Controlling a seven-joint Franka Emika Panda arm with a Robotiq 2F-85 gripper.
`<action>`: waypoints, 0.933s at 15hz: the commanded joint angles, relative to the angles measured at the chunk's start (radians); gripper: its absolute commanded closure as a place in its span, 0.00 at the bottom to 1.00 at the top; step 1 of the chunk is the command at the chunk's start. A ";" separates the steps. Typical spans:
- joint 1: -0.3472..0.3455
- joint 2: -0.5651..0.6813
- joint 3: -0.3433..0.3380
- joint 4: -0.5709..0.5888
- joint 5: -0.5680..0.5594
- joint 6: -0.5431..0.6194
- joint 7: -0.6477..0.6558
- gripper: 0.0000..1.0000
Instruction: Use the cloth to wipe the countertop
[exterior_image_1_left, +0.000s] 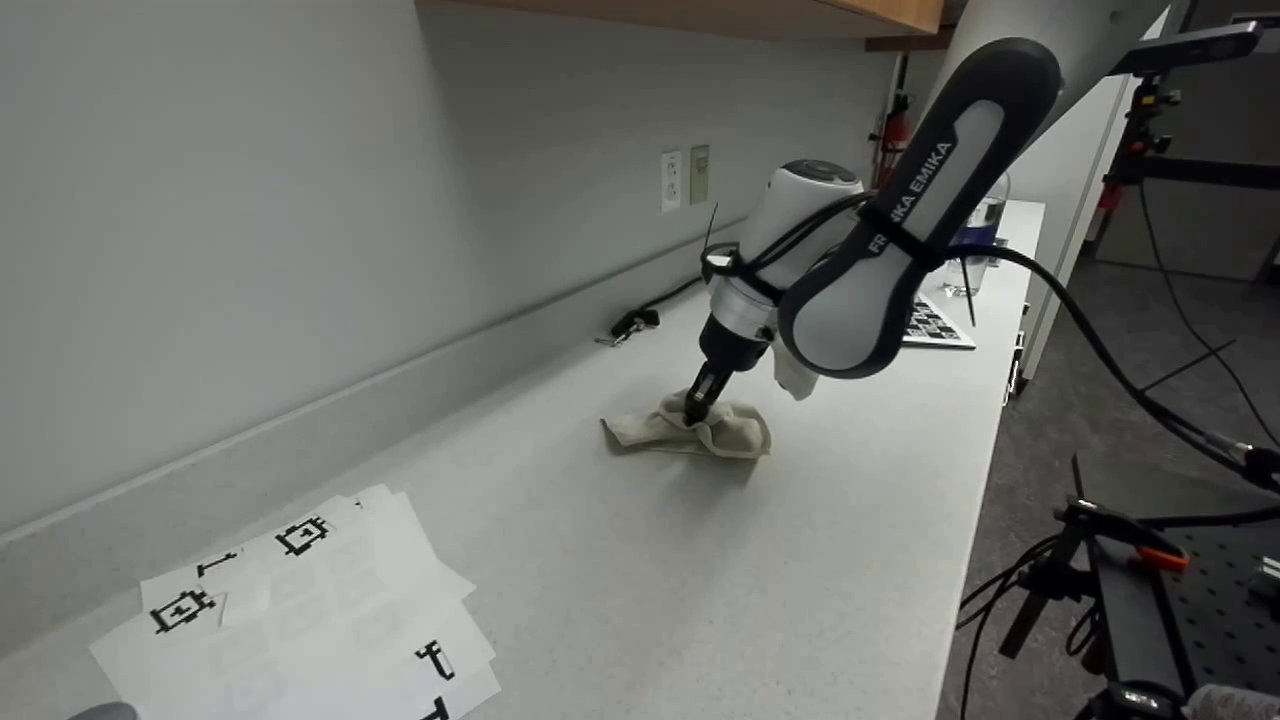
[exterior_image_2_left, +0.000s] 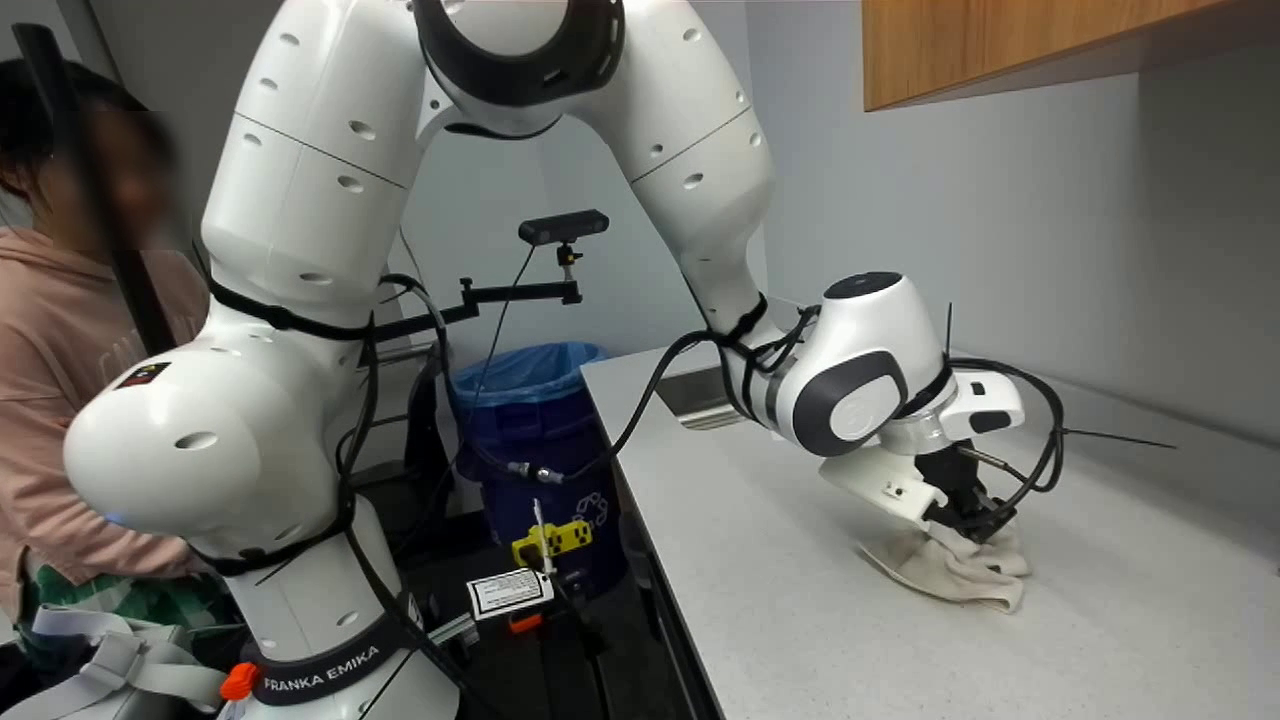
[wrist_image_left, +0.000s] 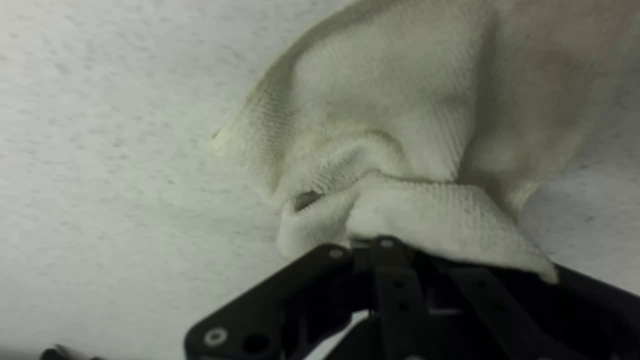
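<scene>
Blk fingers (wrist_image_left: 320, 272), cloth (wrist_image_left: 385, 100) pinched btwn, rest bunched on ctrtop (wrist_image_left: 125, 175)

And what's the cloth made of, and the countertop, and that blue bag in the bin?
The cloth looks like soft, dull fabric, maybe cotton: fine ribs and folds show. The countertop seems hard and smooth, perhaps stone or stone-like plastic, with tiny specks. The blue bag is probably thin plastic, crinkled and slightly shiny.
</scene>
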 joint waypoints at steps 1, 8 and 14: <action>0.049 -0.030 -0.120 -0.044 -0.003 0.010 0.031 0.99; 0.034 -0.005 -0.061 -0.035 0.009 -0.015 0.025 0.99; -0.009 0.018 0.193 -0.022 0.020 -0.014 -0.009 0.99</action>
